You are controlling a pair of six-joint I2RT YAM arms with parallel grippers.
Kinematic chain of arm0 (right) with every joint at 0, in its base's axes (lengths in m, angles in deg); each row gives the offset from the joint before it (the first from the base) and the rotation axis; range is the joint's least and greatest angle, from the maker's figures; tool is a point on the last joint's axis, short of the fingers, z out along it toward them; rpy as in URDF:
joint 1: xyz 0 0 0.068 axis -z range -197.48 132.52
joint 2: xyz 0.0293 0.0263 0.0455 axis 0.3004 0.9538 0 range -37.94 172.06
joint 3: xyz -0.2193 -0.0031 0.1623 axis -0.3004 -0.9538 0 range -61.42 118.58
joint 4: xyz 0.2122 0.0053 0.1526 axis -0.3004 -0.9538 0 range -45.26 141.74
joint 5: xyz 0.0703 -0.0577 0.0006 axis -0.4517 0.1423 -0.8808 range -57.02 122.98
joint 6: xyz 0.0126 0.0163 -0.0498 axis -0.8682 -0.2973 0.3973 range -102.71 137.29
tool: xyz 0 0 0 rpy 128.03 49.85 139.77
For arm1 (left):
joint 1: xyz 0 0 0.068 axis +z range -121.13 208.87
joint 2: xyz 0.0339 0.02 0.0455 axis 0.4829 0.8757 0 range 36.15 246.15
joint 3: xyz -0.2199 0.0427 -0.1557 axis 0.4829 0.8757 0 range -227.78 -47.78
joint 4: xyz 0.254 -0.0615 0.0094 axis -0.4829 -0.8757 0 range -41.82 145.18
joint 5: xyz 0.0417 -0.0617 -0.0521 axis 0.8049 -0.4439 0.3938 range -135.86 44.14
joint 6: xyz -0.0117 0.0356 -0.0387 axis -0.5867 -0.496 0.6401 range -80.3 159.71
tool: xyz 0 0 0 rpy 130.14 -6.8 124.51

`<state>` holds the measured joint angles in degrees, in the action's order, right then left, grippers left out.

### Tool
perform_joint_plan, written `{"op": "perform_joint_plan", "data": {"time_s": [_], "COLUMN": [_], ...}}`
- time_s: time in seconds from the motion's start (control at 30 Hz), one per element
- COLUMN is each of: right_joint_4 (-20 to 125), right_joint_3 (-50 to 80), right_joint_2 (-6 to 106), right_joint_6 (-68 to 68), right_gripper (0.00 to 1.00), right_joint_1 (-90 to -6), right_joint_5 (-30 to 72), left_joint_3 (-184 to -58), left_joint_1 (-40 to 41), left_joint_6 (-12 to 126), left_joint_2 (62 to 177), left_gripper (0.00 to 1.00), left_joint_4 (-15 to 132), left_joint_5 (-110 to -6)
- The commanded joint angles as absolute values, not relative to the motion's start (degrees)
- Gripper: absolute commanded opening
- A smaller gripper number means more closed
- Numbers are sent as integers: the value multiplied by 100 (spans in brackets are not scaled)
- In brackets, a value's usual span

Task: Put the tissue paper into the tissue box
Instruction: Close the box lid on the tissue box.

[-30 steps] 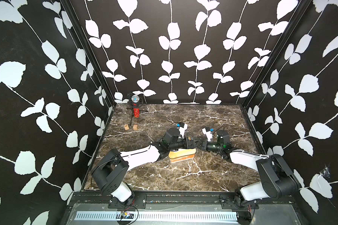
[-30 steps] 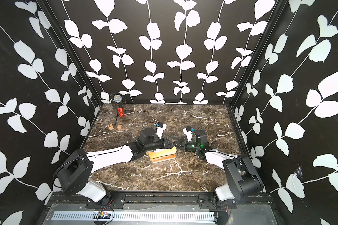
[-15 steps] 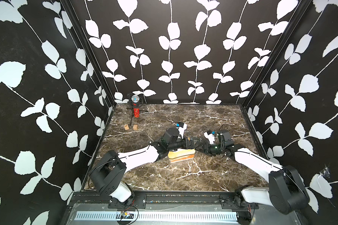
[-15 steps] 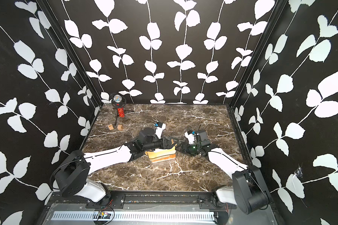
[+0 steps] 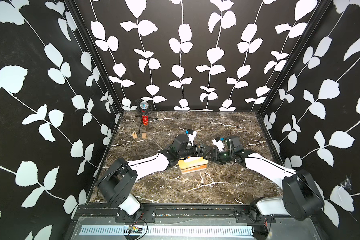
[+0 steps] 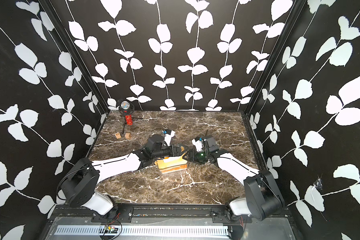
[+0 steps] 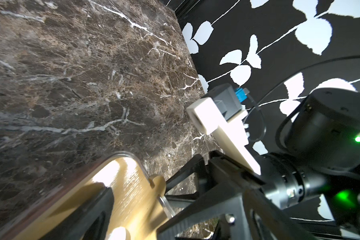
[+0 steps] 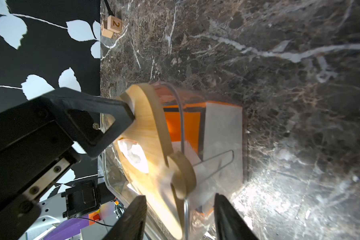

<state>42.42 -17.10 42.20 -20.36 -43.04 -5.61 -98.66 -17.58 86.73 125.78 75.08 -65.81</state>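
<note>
The clear tissue box (image 5: 192, 170) (image 6: 173, 169) stands mid-table with the bamboo lid (image 5: 193, 163) (image 8: 148, 124) lying on it. Inside it, the orange tissue paper (image 8: 185, 124) shows through the wall, and a white sheet (image 8: 133, 153) pokes through the lid's slot. My left gripper (image 5: 203, 151) (image 7: 154, 218) is wide open over the lid's far edge, one finger (image 8: 87, 116) touching the lid's end. My right gripper (image 5: 209, 155) (image 8: 179, 218) is open at the box's right end. Its fingers straddle the lid edge and the box wall without gripping them.
A microphone on a small tripod (image 5: 144, 108) stands at the back left corner. Two wooden cubes (image 5: 139, 135) (image 8: 112, 25) lie in front of it. Black leaf-patterned walls close the marble table (image 5: 175, 187) on three sides.
My right gripper's jaws have opened at the box's right end. The left gripper and the box have hardly moved.
</note>
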Motion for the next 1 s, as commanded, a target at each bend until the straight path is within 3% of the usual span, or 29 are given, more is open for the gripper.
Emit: {"op": "perform_joint_plan", "data": {"time_s": [0.0, 0.3, 0.6, 0.7, 0.73, 0.83, 0.97], "right_joint_4": [4392, 4573, 4695, 4796, 4786, 4616, 4539], "right_joint_3": [-1448, -1415, -1581, -1697, -1711, -1649, -1536], "right_joint_2": [4304, 4456, 4468, 4404, 4400, 4369, 4133], "right_joint_6": [-1999, -2046, -1833, -1763, -1753, -1749, -1900], "right_gripper": [51, 43, 23, 20, 21, 40, 55], "right_joint_1": [-4402, -4625, -4697, -4693, -4695, -4692, -4699], "right_joint_5": [-350, 80, 133, 78, 57, 40, 113], "left_joint_3": [-9888, -9578, -9458, -9465, -9472, -9557, -9831], "left_joint_1": [-1747, -1745, -1759, -1760, -1757, -1695, -1550], "left_joint_6": [8908, 9326, 9552, 9535, 9535, 9421, 9037], "left_joint_2": [12750, 12926, 13176, 13195, 13191, 12966, 12407], "left_gripper": [99, 99, 99, 99, 99, 99, 99], "left_joint_4": [7672, 8340, 8766, 8765, 8772, 8695, 7969], "left_joint_5": [-6781, -6854, -6959, -6964, -6960, -6902, -6863]}}
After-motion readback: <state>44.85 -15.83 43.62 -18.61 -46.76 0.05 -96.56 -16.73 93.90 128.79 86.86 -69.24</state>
